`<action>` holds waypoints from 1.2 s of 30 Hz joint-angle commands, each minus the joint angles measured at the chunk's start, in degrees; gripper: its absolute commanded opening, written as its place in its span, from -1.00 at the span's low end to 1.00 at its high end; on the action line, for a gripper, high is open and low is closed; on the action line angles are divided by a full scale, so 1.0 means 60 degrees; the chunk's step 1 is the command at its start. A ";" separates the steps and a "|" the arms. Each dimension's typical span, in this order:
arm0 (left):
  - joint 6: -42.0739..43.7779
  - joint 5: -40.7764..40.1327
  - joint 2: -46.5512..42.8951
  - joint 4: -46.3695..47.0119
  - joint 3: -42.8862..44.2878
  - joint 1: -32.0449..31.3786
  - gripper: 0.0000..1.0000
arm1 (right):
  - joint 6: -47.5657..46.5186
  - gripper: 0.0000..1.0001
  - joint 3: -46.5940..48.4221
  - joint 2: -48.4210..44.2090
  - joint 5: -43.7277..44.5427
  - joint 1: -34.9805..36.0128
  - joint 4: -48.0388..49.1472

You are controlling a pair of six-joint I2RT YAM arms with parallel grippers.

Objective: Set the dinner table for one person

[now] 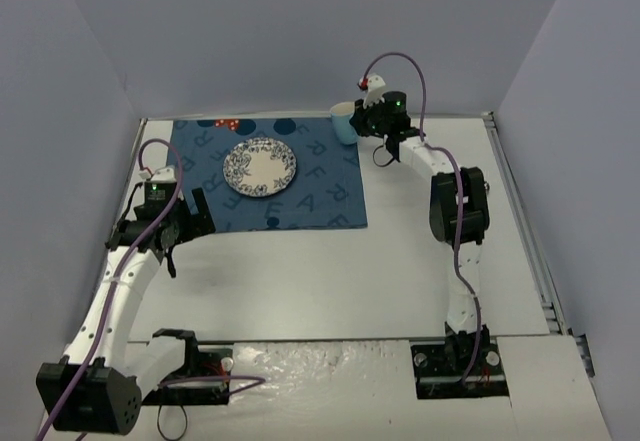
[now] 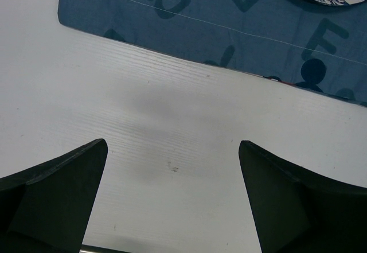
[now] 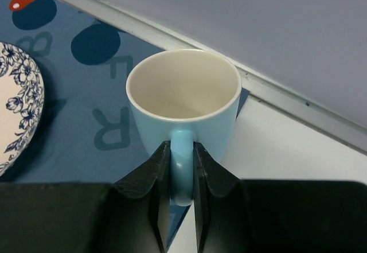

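**While the right hand (image 3: 182, 150) pinched the light blue mug (image 3: 183, 92) by its handle, the left hand (image 2: 172, 150) stood spread**

Where the blue lettered mat (image 1: 300, 201) lay, the white surface (image 1: 330, 271) stretched flat past its near, left and right sides. A thin grey edge strip (image 3: 287, 101) ran just beyond the mat's far edge. Plain pale walls (image 1: 300, 31) closed in the surface on three sides. A flowered plate (image 1: 260, 168) sat on the mat, nearer its far edge. The mug hung upright over the mat's far right corner, its handle clamped between the right hand's fingers. The left hand hung over the surface just off the mat's near left corner, fingers wide apart, holding nothing.
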 commanded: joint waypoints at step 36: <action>-0.0684 -0.0208 -0.0907 0.0237 -0.0532 -0.0038 0.94 | 0.0155 -0.93 0.0070 0.1089 -0.0503 0.0391 0.5466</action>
